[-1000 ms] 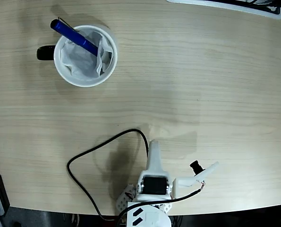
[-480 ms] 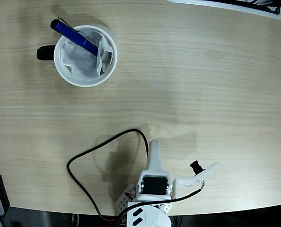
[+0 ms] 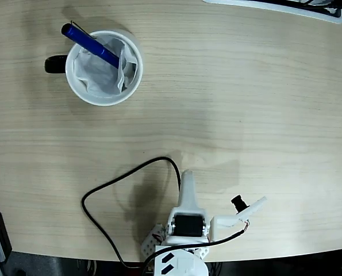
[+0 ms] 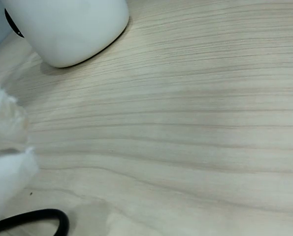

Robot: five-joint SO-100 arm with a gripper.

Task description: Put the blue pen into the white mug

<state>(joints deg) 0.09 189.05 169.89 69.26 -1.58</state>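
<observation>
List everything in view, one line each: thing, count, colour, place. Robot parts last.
pen: 1, blue, standing tilted in the mug, upper end sticking out past the rim to the upper left in the fixed view.
mug: 1, white with a black handle on its left, upper left of the table in the fixed view; white crumpled lining inside.
table: 1, light wood grain, fills both views.
white object: 1, white with dark parts, top right edge of the fixed view, cut off; cannot tell what it is.
cable: 1, black, looping on the table from the arm's base.
arm: 1, white, bottom centre of the fixed view, far from the mug.
gripper: 1, white, holding nothing; shut.
</observation>
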